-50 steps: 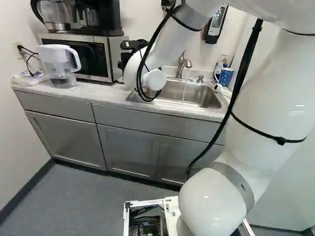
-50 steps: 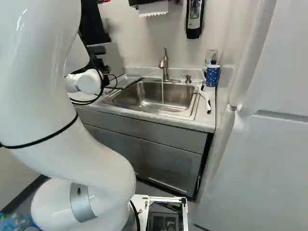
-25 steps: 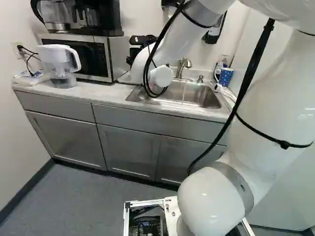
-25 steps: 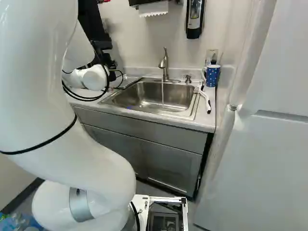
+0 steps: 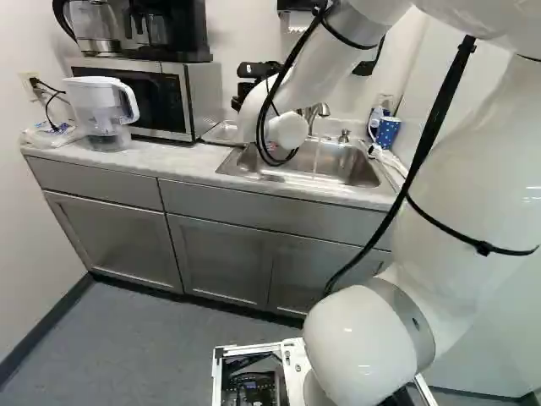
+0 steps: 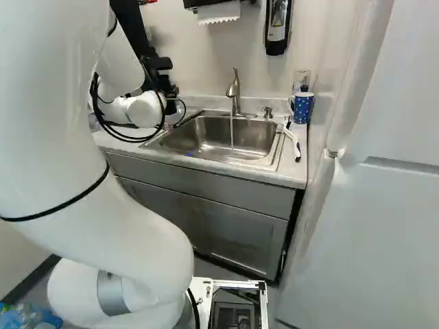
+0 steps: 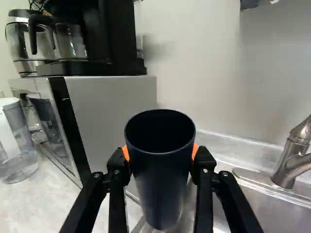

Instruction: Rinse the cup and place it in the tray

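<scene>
Between microwave (image 7: pixel 112 94) and faucet (image 7: pixel 289 162) | fingers (image 7: pixel 118 194) grasping dark cup (image 7: pixel 160 179) | arm (image 5: pixel 287 130) has shifted toward faucet

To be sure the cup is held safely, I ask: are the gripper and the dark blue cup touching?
Touching. In the wrist view, the orange pads of the gripper meet the dark blue cup from two opposite sides, with no gap.

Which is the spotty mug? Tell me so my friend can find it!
Find the metal sink, then the counter to its right in the right base view. At its far end, behind a white-handled brush, stands the mug: it alone is blue with white spots.
</scene>
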Controlling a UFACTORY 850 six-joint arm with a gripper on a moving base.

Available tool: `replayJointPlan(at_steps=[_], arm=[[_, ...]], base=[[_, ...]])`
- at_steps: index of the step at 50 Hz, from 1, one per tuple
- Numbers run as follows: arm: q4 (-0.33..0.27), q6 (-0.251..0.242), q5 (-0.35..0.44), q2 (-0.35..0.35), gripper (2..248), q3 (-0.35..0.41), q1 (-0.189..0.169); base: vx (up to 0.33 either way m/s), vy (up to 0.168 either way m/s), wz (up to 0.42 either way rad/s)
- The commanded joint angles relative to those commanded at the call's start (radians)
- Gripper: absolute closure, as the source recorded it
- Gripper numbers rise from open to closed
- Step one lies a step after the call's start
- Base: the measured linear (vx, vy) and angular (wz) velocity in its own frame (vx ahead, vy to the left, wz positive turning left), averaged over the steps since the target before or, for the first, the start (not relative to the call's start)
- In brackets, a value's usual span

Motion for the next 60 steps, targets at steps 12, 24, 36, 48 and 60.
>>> replayJointPlan(at_steps=[12,24,36,48,60], arm=[[0.000,0.000,0.000,-0.002,124,-0.002,-0.037],[0.000,0.000,0.000,-0.007,124,-0.007,-0.074],[0.000,0.000,0.000,-0.015,124,-0.009,-0.111],[0.000,0.000,0.000,-0.022,124,0.006,-0.147],[0.000,0.000,0.000,-0.033,124,0.023,-0.183]], base=[[0.000,0.000,0.000],[0.000,0.000,0.000],[0.000,0.000,0.000],[0.000,0.000,0.000],[0.000,0.000,0.000]])
